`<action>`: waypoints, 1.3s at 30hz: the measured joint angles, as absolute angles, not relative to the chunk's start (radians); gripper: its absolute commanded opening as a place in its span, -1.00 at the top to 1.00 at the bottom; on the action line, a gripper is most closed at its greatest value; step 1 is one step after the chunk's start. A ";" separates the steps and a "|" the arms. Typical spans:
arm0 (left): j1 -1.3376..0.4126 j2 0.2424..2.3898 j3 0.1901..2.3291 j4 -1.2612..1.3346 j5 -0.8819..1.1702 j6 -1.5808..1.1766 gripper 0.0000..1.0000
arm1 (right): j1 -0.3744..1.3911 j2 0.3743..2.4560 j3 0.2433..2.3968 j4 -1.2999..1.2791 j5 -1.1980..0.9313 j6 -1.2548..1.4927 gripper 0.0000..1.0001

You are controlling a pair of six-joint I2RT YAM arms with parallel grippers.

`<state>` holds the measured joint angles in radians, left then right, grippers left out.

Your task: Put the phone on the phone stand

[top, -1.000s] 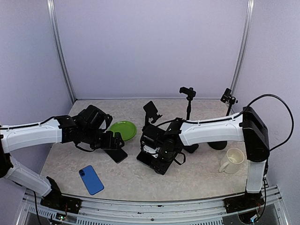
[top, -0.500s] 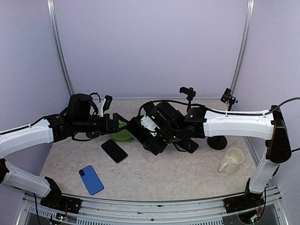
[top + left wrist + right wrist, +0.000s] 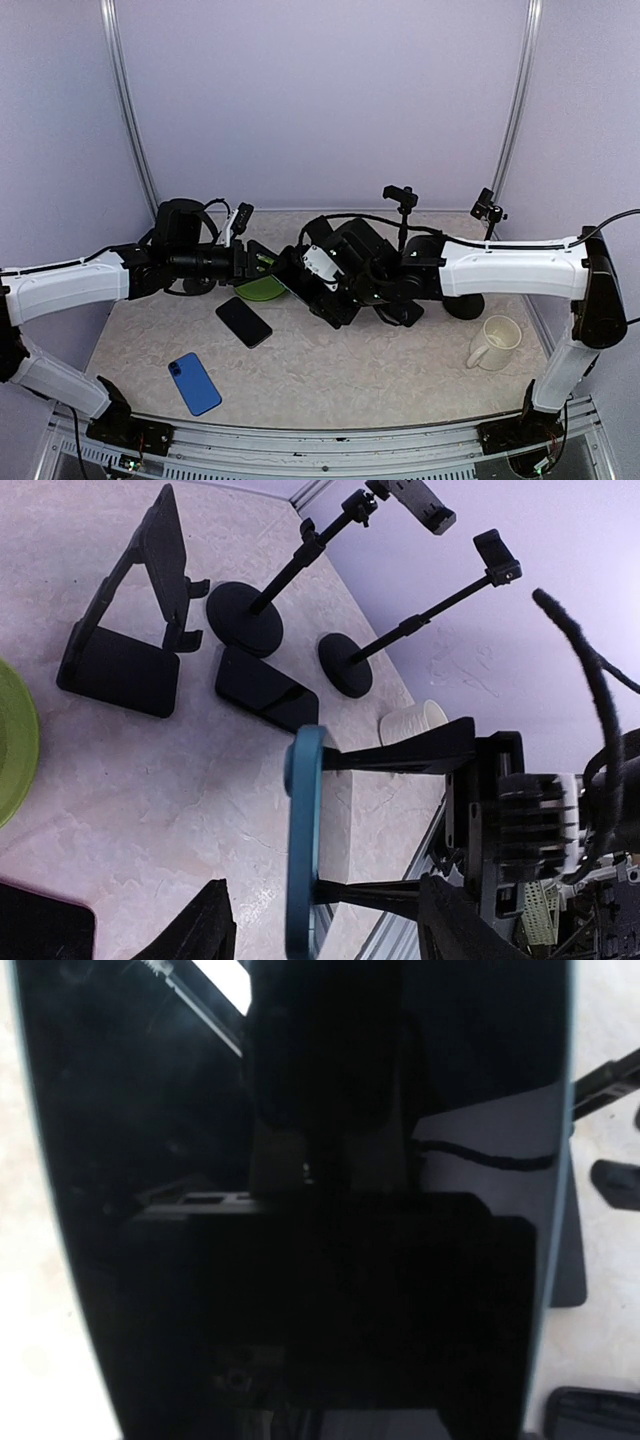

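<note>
My right gripper [image 3: 312,283] is shut on a phone with a teal rim [image 3: 296,277] and holds it in the air above the table's middle. In the left wrist view the phone [image 3: 303,840] stands edge-on, with the right gripper's black fingers [image 3: 400,757] on it. My left gripper [image 3: 325,925] is open, its fingers on either side of the phone and apart from it; it also shows in the top view [image 3: 256,262]. The phone's dark screen [image 3: 300,1210] fills the right wrist view and hides the right fingers. The black folding phone stand [image 3: 150,590] stands on the table, behind the right arm in the top view.
A green plate [image 3: 262,288] lies under the grippers. A black phone [image 3: 244,321] and a blue phone [image 3: 194,383] lie at the front left. Two tripod holders [image 3: 401,200] [image 3: 487,210] stand at the back right. A cream mug [image 3: 495,343] stands at the right. A flat black object [image 3: 265,687] lies by the stand.
My right gripper lifted the phone off the table and swung it left and up. My left gripper rose from the black phone and moved right, up to the held phone.
</note>
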<state>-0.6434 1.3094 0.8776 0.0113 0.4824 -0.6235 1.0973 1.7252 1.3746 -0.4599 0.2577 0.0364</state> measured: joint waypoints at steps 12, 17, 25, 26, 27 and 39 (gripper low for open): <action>-0.627 1.349 0.878 0.040 0.553 -0.625 0.41 | 1.097 1.695 1.347 -0.395 0.267 0.012 0.14; -0.623 1.376 0.882 0.078 0.601 -0.633 1.00 | 1.097 1.695 1.346 -0.390 0.263 0.009 -0.39; -0.617 1.385 0.906 0.058 0.633 -0.564 1.00 | 1.077 1.679 1.338 -0.370 0.144 -0.023 -1.00; -0.617 1.384 0.917 0.040 0.646 -0.540 1.00 | 1.070 1.667 1.332 -0.370 0.120 -0.025 -1.00; -0.617 1.384 0.931 0.021 0.657 -0.513 1.00 | 1.056 1.648 1.324 -0.371 0.074 -0.025 -0.99; -0.652 1.181 0.939 -0.128 0.754 -0.105 1.00 | 0.801 1.503 1.269 -0.339 -0.507 -0.044 -0.51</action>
